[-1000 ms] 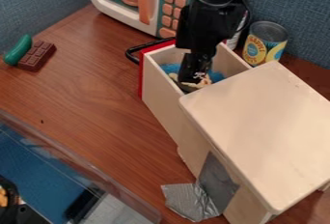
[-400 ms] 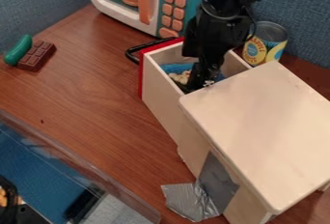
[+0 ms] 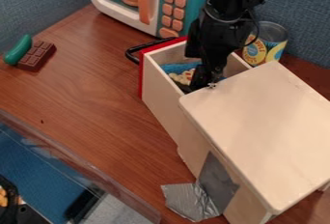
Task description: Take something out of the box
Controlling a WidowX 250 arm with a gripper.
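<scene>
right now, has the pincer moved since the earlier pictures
Yes, the pincer has shifted toward the picture's right, judged against the drawer's left wall, which has stayed put; it is now farther from that wall.

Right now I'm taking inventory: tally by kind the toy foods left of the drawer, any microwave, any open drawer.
Long green toy vegetable: 1
Brown segmented toy chocolate bar: 1
White-and-teal toy microwave: 1
Open pale wooden drawer with red front: 1
Total: 4

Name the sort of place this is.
Probably a play-kitchen corner set up for robot trials: a toy microwave stands behind a wooden drawer box, with a food can beside it.
</scene>
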